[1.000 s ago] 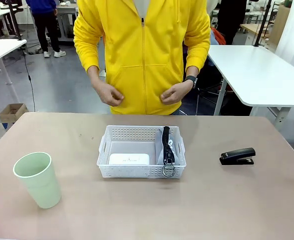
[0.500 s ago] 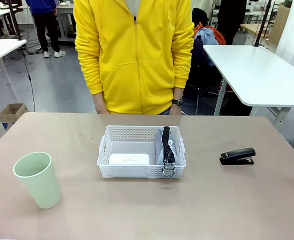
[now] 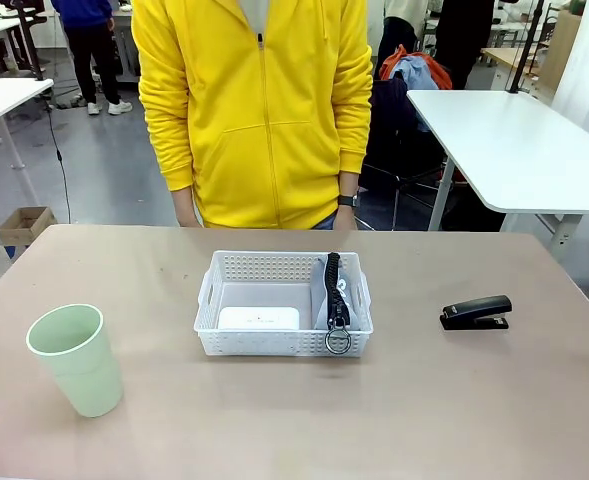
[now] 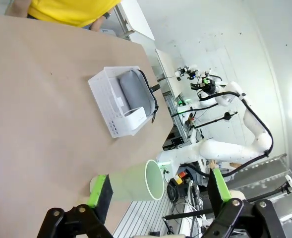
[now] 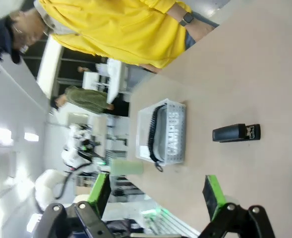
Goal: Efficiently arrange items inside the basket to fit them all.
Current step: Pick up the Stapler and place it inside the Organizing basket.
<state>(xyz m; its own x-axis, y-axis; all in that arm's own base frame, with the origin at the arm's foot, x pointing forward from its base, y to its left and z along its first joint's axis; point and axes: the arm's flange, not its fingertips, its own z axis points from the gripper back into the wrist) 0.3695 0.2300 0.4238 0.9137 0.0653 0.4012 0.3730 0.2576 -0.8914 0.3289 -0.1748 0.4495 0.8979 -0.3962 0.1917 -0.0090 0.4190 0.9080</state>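
Front view: the basket [image 3: 284, 343] sits mid-surface, with the flat white box [image 3: 259, 318] against its 6 o'clock wall and the grey pouch [image 3: 347, 298] standing on edge along its 3 o'clock side, zipper ring hanging over the rim. The pale green cup [image 3: 74, 358] stands upright well apart at the basket's 8 o'clock, and the black stapler [image 3: 476, 312] lies at its 3 o'clock. The left gripper [image 4: 158, 184] and right gripper [image 5: 156, 188] are both spread wide and hold nothing. The cup looks light, smooth and thin-walled, so it should be pinched gently across the wall below the rim. The stapler is probably dense and stiff, best taken across its narrow sides at mid-body. Since a second ago the person [image 3: 254, 110] has dropped both hands from waist height to the sides and shifted toward 9 o'clock; the items have not moved
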